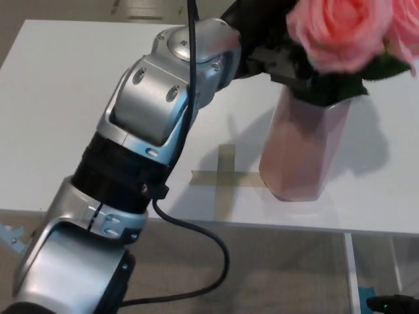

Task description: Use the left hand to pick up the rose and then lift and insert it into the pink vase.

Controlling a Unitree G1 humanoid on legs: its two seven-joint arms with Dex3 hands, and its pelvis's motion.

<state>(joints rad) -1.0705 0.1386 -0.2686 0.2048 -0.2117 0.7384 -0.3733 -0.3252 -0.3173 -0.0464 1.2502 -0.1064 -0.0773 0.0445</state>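
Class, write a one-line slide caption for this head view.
Robot's left hand holds the pink rose above the pink vase on the white table.

A big white table [59, 118] filled most of the view. Its top was smooth and bright, and soft grey shadows lay on it. Two strips of pale tape [224, 176] made a cross on the table near its front edge. Under the table the floor [288, 275] was brownish grey. A thin white table leg [351, 275] went down on the right side. Another light bar [10, 237] showed low on the left. A small blue-green thing [366, 292] lay on the floor at the bottom right, too small to tell what it was.
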